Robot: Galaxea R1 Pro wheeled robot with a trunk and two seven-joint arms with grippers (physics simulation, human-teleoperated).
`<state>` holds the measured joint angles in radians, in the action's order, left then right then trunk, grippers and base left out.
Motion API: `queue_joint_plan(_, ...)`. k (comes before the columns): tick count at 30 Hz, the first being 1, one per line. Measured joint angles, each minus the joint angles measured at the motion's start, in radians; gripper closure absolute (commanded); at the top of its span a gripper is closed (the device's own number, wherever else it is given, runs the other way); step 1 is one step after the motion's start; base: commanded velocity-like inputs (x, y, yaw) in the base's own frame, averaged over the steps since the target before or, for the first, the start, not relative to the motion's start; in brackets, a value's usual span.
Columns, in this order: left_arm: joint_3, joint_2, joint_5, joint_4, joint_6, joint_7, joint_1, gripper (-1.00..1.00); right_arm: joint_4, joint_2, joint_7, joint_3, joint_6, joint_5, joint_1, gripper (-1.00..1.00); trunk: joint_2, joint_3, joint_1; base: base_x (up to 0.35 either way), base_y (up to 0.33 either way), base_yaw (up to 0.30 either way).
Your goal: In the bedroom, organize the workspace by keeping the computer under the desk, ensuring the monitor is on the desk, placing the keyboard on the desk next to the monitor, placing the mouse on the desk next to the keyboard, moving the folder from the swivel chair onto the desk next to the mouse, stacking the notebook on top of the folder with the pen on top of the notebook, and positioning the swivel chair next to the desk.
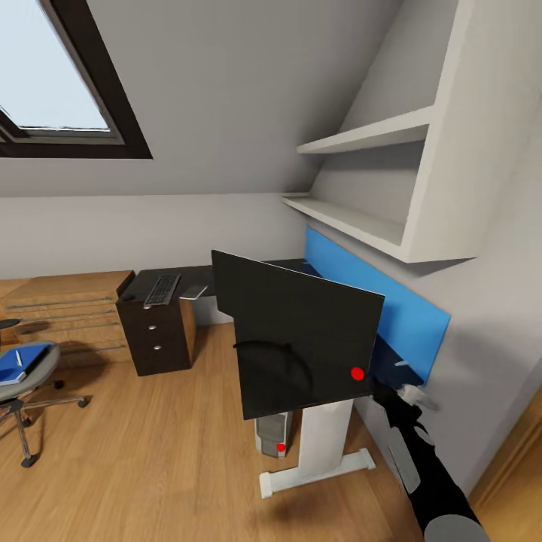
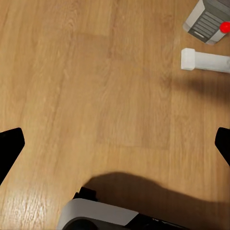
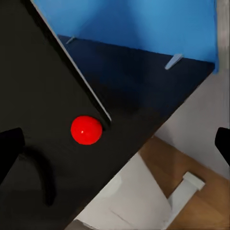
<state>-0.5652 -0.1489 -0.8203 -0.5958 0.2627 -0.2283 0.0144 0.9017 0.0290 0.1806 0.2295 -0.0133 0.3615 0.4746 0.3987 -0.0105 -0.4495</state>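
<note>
While the monitor (image 1: 301, 335) stands upright on the worktop (image 1: 188, 275) above the computer (image 1: 273, 434), the right hand (image 1: 410, 395) hovers released beside its corner.

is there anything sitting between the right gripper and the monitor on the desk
Nothing visible does. In the head view the right gripper hangs just beside the monitor's lower corner, over the dark desk top. In the right wrist view, the gap between its fingertips looks straight at the monitor's edge, with no object between.
</note>
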Motion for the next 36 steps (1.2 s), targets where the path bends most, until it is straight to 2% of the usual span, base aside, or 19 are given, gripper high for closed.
queue_joint_plan(1, 0.000, 0.000, 0.000, 0.001, 0.000, 0.000, 0.000, -1.00, -0.001, -0.007, 0.000, 0.029, 0.001, 0.027, 0.000, -1.00, 0.000, 0.000, 0.000, 0.000, 0.000, 0.000)
queue_joint_plan(3, 0.000, 0.000, 0.000, 0.001, 0.000, 0.000, 0.000, -1.00, -0.001, -0.020, 0.000, 0.057, 0.002, 0.061, 0.001, -1.00, 0.000, 0.000, 0.000, 0.000, 0.000, 0.000)
queue_joint_plan(4, 0.000, 0.000, -0.001, 0.001, 0.000, 0.000, 0.000, -1.00, -0.002, -0.035, -0.001, 0.079, 0.003, 0.100, 0.002, -1.00, 0.000, 0.000, 0.000, 0.000, 0.000, 0.000)
queue_joint_plan(7, 0.000, 0.000, -0.001, 0.001, 0.002, 0.000, 0.000, -1.00, -0.004, -0.065, -0.002, 0.099, 0.012, 0.185, 0.005, -1.00, 0.000, 0.000, 0.000, 0.000, 0.000, 0.000)
queue_joint_plan(8, 0.000, 0.000, -0.001, 0.001, 0.005, -0.001, 0.000, -1.00, -0.011, -0.086, 0.000, 0.106, 0.037, 0.235, 0.015, -1.00, 0.000, 0.000, 0.000, 0.000, 0.000, 0.000)
queue_joint_plan(11, 0.001, 0.000, -0.002, 0.002, 0.007, 0.000, 0.000, -1.00, -0.081, -0.141, 0.000, 0.112, 0.146, 0.299, 0.096, -1.00, 0.000, 0.000, 0.000, 0.000, 0.000, 0.000)
queue_joint_plan(12, 0.002, -0.001, -0.001, 0.015, 0.009, -0.001, 0.000, -1.00, -0.147, -0.171, -0.006, 0.116, 0.191, 0.357, 0.159, -1.00, 0.000, 0.000, 0.000, 0.000, 0.000, 0.000)
queue_joint_plan(16, 0.003, -0.001, 0.002, 0.027, 0.010, 0.000, 0.000, -1.00, -0.186, -0.184, -0.020, 0.117, 0.207, 0.443, 0.188, -1.00, 0.000, 0.000, 0.000, 0.020, 0.000, 0.000)
queue_joint_plan(21, 0.003, -0.001, 0.005, 0.030, 0.010, 0.000, 0.000, -1.00, -0.197, -0.190, -0.046, 0.115, 0.220, 0.485, 0.196, -1.00, 0.000, 0.000, 0.000, 0.227, 0.000, 0.000)
queue_joint_plan(25, 0.002, 0.000, 0.006, 0.031, 0.010, 0.001, 0.000, -1.00, -0.195, -0.191, -0.074, 0.116, 0.221, 0.489, 0.196, -1.00, 0.000, 0.000, 0.000, 0.106, 0.000, 0.000)
queue_joint_plan(32, 0.000, 0.006, 0.007, 0.031, 0.010, 0.001, 0.000, -1.00, -0.193, -0.192, -0.168, 0.118, 0.233, 0.493, 0.194, -1.00, 0.000, 0.000, 0.000, 0.131, -0.043, 0.000)
queue_joint_plan(36, -0.001, 0.010, 0.007, 0.031, 0.009, 0.001, 0.000, -1.00, -0.192, -0.192, -0.175, 0.143, 0.250, 0.498, 0.194, -1.00, 0.000, 0.000, 0.000, 0.070, -0.019, 0.000)
